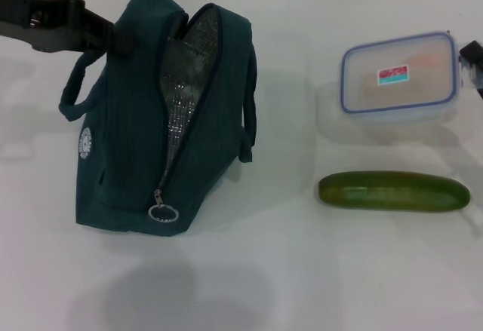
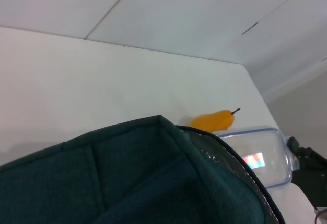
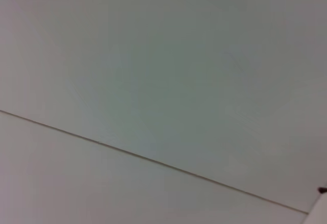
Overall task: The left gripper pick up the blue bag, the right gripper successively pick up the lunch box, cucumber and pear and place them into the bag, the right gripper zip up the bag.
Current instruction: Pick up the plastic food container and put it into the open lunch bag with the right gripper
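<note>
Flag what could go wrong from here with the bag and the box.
1. The blue bag is open only along a narrow slit showing foil lining; the wide lunch box may catch on the edges.
2. The left hand meets the bag at its top corner by one handle, so pushing the box in could tip or twist it.
3. The right hand grips the box only at its right end; it may slip.

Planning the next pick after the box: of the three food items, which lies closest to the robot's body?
The cucumber, lying lengthwise on the table nearer the robot than the lunch box. The pear sits beyond the box.
</note>
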Robot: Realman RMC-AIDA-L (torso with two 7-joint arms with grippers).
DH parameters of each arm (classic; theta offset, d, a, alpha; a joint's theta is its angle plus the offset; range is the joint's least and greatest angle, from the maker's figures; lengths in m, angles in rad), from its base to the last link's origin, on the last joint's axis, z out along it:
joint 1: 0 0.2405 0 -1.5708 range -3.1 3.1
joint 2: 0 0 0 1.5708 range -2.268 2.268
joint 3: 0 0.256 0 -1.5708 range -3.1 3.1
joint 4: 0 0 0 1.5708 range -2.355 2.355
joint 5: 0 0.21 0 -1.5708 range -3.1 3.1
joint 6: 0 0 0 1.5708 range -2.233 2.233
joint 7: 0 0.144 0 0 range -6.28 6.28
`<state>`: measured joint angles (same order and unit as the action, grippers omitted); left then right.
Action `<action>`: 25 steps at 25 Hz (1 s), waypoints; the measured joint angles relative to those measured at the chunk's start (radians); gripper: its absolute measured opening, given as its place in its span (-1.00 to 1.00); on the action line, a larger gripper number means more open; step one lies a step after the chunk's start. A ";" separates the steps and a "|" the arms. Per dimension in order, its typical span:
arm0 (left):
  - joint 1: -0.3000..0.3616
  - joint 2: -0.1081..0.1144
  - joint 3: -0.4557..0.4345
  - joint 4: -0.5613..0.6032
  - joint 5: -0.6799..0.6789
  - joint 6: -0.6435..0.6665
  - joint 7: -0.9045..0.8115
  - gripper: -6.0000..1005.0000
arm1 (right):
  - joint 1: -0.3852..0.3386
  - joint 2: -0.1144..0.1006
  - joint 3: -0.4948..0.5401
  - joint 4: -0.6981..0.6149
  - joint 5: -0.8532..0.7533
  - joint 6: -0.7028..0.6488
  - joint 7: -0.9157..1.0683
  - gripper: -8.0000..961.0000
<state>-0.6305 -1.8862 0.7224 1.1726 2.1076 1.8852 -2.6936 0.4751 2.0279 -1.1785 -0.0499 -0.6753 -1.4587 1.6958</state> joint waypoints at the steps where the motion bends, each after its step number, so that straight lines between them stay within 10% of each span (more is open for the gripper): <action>1: 0.000 -0.001 0.000 0.000 0.000 0.000 0.000 -0.90 | 0.000 0.000 0.000 -0.001 0.005 -0.009 0.000 -0.77; 25: -0.029 -0.001 0.000 -0.039 0.000 0.000 -0.001 -0.90 | 0.107 0.000 0.006 -0.045 0.119 -0.139 0.052 -0.76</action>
<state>-0.6592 -1.8876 0.7225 1.1337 2.1077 1.8852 -2.6944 0.5825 2.0279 -1.1727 -0.0952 -0.5566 -1.5975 1.7476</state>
